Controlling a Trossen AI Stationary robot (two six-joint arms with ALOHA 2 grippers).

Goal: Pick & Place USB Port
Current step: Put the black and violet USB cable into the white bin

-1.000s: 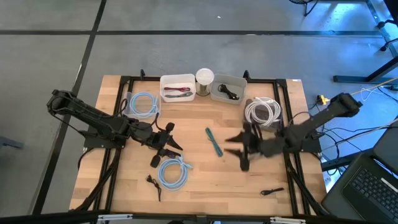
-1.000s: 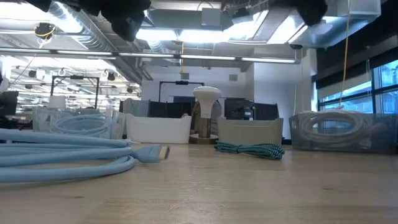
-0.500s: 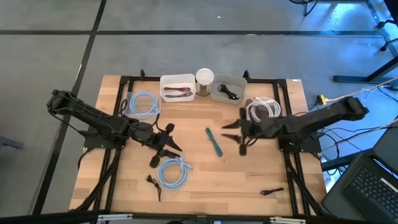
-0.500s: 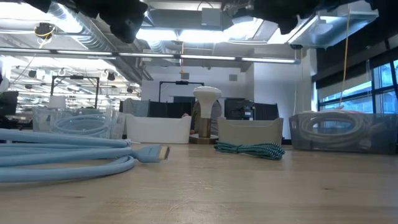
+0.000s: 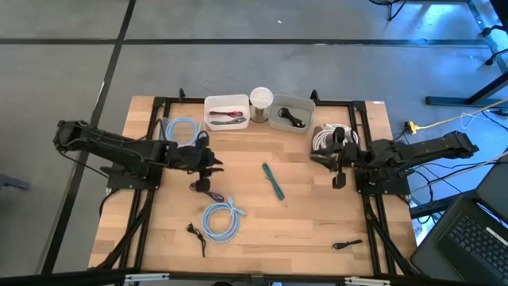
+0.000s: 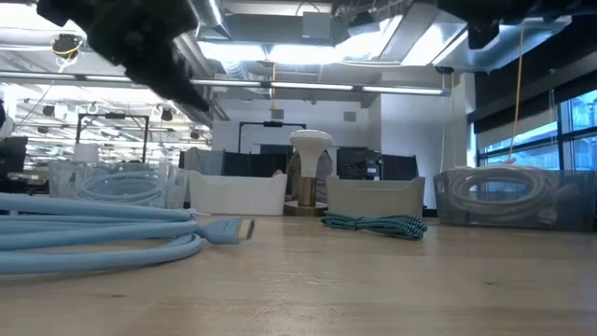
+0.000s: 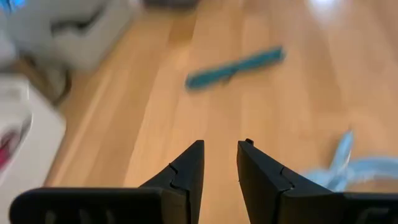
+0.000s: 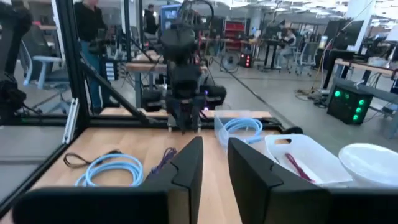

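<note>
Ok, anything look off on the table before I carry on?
Nothing damaged or spilled. Cables lie loose on the wood: a teal cable mid-table, a blue coil near the front, small dark cables at the front edge. Both grippers hang empty.

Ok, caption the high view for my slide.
Both arms hover over the wooden table, teal cable lying between left gripper and right gripper.

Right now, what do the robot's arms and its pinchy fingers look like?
Both arms are dark, almost black, built from long jointed segments. The left gripper and the right gripper each end in two flat, dark, wedge-shaped fingers with stepped outer edges, mounted on a rounded black bar. No markings show.
</note>
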